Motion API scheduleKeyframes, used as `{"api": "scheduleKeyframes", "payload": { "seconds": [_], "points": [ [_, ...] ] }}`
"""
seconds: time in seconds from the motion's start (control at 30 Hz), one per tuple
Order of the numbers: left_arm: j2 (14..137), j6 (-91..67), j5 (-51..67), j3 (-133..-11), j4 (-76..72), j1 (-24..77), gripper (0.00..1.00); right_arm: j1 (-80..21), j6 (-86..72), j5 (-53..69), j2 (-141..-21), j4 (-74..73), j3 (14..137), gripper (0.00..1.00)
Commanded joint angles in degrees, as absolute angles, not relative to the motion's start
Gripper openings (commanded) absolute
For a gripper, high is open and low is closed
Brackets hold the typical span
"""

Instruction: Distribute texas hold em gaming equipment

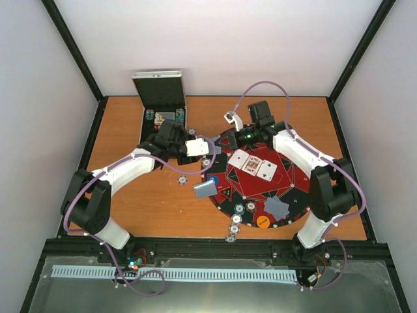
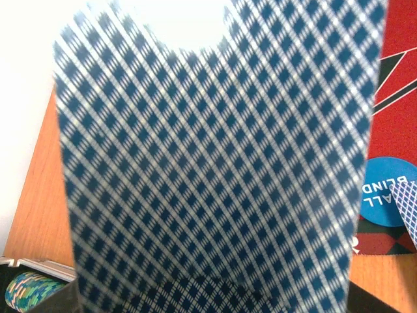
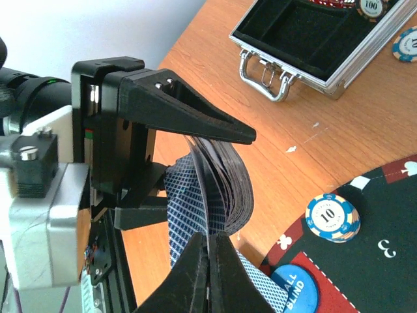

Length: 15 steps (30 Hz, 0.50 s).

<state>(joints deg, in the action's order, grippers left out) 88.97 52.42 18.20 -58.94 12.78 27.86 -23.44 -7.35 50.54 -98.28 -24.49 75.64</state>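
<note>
Left gripper (image 3: 215,166), jaws part-spread, clamps the bowed deck of blue-checked paper playing cards (image 3: 225,189) at 10 o'clock off the round red-and-black felt mat (image 1: 293,184). Right gripper (image 3: 210,257), jaws pressed together, nips the deck's lower edge. Peel only 1 card, straight outward. Counted: 3 white face-up cards (image 1: 253,164), 1 round orange marker disc (image 1: 262,222), 1 round blue marker disc (image 1: 212,179).

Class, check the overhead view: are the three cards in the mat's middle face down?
No: the three cards lie with white faces and pips up.
</note>
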Motion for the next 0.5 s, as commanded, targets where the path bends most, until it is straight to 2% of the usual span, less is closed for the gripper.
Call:
{"api": "scheduleKeyframes", "payload": {
  "seconds": [0.0,0.27,0.33,0.47],
  "points": [
    [87.06,52.88,18.65,-58.11,11.16,27.42,0.53,-21.96,-4.56,49.66,-94.25,-25.97,76.92,0.03],
    [85.30,51.00,17.52,-55.65,10.30,27.42,0.53,-18.02,8.30,45.82,-89.49,-37.47,83.08,0.03],
    [84.89,50.36,17.04,-54.99,10.28,27.42,0.53,-16.87,15.24,40.65,-88.64,-43.36,84.87,0.03],
    [83.45,50.26,16.28,-52.68,9.68,27.42,0.53,-16.03,26.22,20.72,-87.14,-51.02,84.35,0.03]
  ]
}}
